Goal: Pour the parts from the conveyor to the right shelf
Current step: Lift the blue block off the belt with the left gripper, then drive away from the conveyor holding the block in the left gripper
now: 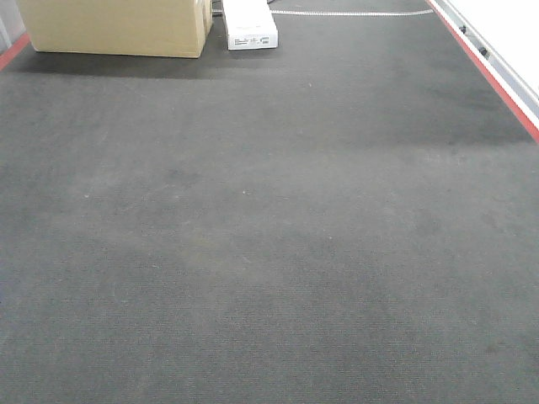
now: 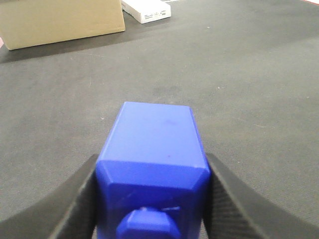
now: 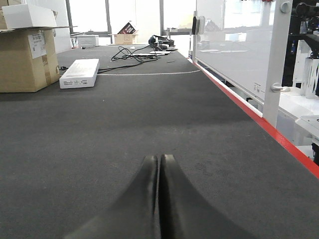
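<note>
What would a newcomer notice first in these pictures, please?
A bright blue block clamped in the left gripper fills the left wrist view, above the grey conveyor. A cardboard box and a flat white box sit at the belt's far end; the right gripper is shut, empty.

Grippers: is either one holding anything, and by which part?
The left gripper holds the blue block by its two opposite sides. The right gripper is shut on nothing.
</note>
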